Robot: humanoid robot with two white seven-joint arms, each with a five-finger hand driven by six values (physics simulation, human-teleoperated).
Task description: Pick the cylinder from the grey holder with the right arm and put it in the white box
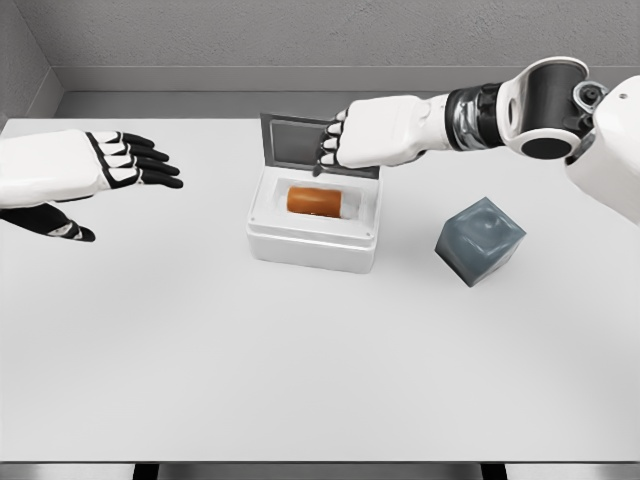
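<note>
An orange cylinder [314,200] lies on its side inside the white box [314,243] at the table's middle. The box's grey lid [295,142] stands up behind it. My right hand [335,152] hovers just above the back of the box, in front of the lid, its fingers curled and holding nothing. The grey holder [480,240], a tilted cube, sits to the right of the box with nothing in it. My left hand [150,165] hangs over the table's left side, fingers stretched flat and open.
The white table [300,370] stretches wide in front of the box. A grey wall runs behind the far edge.
</note>
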